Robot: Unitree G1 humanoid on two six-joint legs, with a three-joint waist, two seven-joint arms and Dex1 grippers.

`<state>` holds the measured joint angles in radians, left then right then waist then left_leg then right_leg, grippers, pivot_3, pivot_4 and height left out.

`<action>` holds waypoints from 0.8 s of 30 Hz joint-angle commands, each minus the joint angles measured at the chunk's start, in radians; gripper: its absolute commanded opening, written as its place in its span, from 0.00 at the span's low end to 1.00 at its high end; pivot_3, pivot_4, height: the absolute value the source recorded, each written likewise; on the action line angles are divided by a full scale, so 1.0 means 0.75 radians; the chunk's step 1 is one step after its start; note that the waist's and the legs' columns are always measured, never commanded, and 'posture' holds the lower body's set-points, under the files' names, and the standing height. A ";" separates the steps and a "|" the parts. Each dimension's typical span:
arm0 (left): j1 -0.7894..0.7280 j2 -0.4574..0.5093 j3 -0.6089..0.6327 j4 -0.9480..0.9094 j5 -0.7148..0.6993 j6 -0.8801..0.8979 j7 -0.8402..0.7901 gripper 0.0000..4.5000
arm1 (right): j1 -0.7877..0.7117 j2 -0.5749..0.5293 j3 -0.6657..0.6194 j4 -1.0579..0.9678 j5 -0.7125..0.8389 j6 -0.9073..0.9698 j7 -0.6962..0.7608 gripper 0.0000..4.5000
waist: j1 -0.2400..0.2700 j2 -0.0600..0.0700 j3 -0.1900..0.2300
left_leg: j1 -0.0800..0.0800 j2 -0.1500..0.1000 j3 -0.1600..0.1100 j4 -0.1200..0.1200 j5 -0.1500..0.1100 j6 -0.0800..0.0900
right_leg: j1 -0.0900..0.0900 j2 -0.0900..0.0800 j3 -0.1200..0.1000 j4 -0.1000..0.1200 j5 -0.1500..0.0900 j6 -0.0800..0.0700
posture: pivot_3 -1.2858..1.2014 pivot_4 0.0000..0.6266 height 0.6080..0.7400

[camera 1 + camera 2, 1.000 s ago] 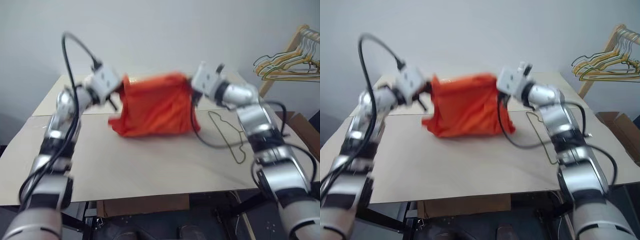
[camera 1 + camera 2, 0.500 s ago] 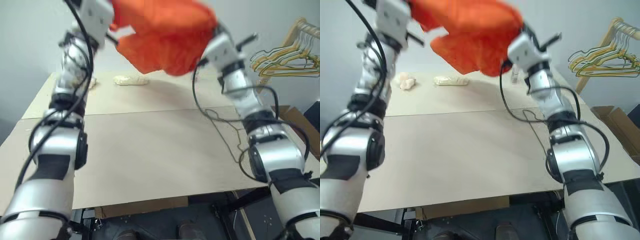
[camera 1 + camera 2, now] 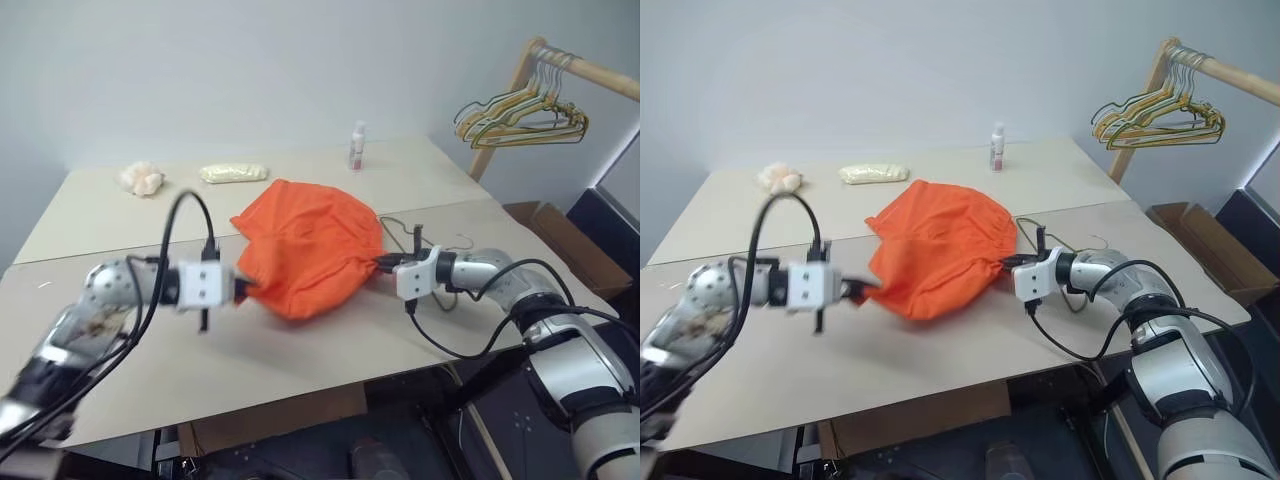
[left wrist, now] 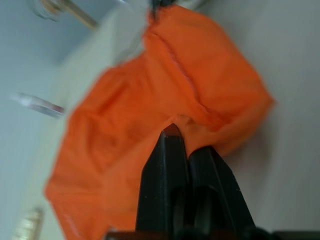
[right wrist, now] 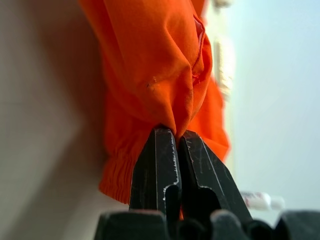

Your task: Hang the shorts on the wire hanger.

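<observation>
The bright orange shorts (image 3: 305,245) lie bunched on the tan table (image 3: 300,350), stretched between my two grippers. My left gripper (image 3: 243,290) is shut on a fold at their near left edge, which the left wrist view shows pinched between the black fingers (image 4: 172,150). My right gripper (image 3: 385,265) is shut on the gathered hem at their right side (image 5: 175,134). Thin bare wire of the wire hanger (image 3: 393,226) peeks out on the table just right of the shorts. The rest of it is hidden by the fabric and my right arm.
A small bottle (image 3: 357,147), a pale cream bundle (image 3: 233,173) and a peach lump (image 3: 141,178) sit along the table's far side. Several coloured hangers (image 3: 520,115) hang from a wooden rack at the right, with a cardboard box (image 3: 555,235) below it.
Half a second ago both arms held the shorts high in the air. They have since swung down, and the shorts now rest on the table. The camera view has also shifted.
</observation>
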<state>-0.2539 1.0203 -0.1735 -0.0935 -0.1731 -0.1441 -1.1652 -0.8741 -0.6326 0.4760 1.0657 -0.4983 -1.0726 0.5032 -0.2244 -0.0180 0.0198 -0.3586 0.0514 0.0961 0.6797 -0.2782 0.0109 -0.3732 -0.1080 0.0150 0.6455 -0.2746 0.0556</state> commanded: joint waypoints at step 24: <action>0.447 0.220 0.359 -0.469 -0.263 0.322 -0.219 0.75 | 0.663 -0.412 -0.162 -1.021 0.564 0.325 0.252 0.76 | 0.081 -0.001 0.001 | 0.005 0.000 0.002 0.000 -0.004 0.004 | 0.006 -0.002 0.001 -0.005 -0.001 -0.001 | 0.48 0.00 1.00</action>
<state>0.1022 1.1842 0.0305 -0.4433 -0.3008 0.0706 -1.3145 -0.3910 -0.9107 0.4236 0.3788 -0.1804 -0.9095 0.6668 -0.1633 -0.0190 0.0207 -0.3545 0.0516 0.0977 0.6794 -0.2809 0.0144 -0.3685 -0.1094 0.0154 0.6418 -0.2750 0.0552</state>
